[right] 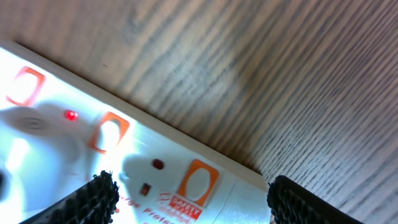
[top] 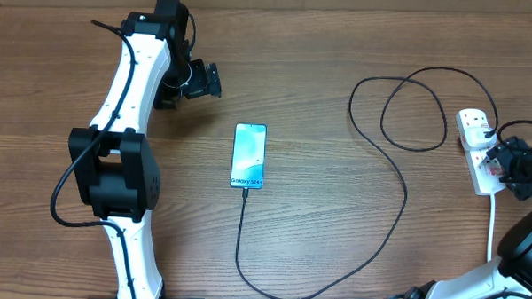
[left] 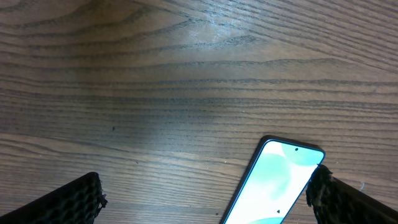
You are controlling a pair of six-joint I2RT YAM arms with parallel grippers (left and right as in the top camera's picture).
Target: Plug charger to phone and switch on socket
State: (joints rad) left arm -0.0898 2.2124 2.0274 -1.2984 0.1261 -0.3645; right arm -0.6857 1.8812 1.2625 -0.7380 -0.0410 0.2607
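Both spread: left claw point(top: 212, 80) near the phone point(top: 249, 155), right claw point(top: 498, 164) over the socket point(top: 471, 121), plug point(top: 488, 135) inside.

You'll find the phone point(top: 249, 156) flat at the middle of the desk point(top: 340, 63), the charger point(top: 397, 198) meeting its near end and looping right to the socket point(top: 479, 150) by the right edge, the left gripper point(top: 215, 80) behind-left of the phone, the right gripper point(top: 501, 165) over the socket.
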